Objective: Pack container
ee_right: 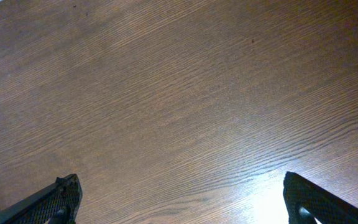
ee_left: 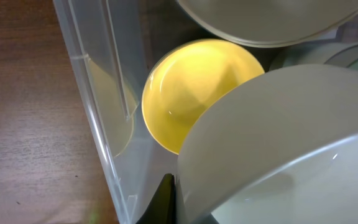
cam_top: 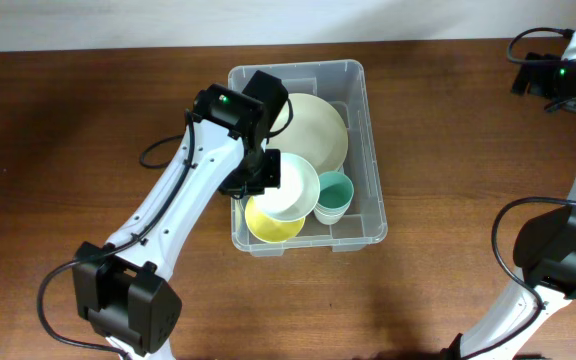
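The container (cam_top: pixel 308 66) sits mid-counter (cam_top: pixel 68 120). Its thin clear plastic is probably light, slick and slightly flexible, so it is best gripped at the rolled rim. There is one container, holding one cream plate (cam_top: pixel 316 130), one yellow bowl (cam_top: pixel 268 225) and one teal cup (cam_top: pixel 333 195). At its left wall, the left claw (cam_top: pixel 266 178) is pinched tight on one white bowl (cam_top: pixel 293 185). Well right of the container, the right claw (ee_right: pixel 179 180) gapes wide, empty.

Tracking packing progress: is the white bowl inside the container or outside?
Inside: the white bowl is within the container walls, above the yellow bowl, rim pinched by the left gripper. Resting or lifted, cannot tell.
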Robot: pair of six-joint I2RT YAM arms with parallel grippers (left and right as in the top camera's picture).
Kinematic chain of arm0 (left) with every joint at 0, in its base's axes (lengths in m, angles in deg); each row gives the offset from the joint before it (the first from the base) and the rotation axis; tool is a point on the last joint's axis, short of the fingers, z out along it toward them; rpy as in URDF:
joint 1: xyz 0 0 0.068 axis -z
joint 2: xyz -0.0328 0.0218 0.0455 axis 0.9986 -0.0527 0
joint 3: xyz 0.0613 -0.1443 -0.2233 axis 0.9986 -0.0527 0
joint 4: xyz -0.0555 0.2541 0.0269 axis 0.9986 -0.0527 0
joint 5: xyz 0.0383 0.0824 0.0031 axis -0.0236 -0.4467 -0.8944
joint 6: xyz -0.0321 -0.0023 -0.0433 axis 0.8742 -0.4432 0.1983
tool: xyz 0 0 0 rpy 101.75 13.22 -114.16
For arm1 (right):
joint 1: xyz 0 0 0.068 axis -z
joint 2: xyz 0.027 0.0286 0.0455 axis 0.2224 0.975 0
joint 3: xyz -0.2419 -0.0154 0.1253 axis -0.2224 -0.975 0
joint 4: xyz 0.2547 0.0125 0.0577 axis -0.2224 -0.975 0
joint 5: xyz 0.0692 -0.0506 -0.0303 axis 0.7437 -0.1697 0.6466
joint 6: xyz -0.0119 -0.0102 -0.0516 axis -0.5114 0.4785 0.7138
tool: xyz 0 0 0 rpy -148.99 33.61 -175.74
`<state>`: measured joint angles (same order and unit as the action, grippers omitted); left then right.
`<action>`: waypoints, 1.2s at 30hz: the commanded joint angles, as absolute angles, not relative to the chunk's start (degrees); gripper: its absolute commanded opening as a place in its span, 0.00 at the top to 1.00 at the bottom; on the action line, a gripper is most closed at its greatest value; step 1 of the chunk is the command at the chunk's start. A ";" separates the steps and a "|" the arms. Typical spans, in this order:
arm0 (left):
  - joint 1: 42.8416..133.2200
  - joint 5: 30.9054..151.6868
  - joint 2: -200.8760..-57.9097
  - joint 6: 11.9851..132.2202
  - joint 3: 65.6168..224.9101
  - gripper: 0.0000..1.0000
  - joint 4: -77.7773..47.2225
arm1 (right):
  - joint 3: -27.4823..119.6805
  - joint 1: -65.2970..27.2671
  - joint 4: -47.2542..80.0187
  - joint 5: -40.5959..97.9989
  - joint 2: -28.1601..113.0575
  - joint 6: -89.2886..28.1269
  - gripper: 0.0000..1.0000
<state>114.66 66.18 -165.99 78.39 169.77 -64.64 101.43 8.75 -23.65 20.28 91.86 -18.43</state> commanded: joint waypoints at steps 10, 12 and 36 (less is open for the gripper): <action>114.69 65.35 -165.84 79.33 169.44 0.48 -65.76 | 102.28 8.78 -23.52 20.41 91.05 -18.87 0.01; 114.69 65.37 -165.82 79.35 169.44 0.45 -65.89 | 102.28 8.78 -23.52 20.41 91.05 -18.87 0.01; 95.74 46.99 -144.75 82.71 173.79 0.06 -56.14 | 102.28 8.78 -23.52 20.41 91.05 -18.87 0.01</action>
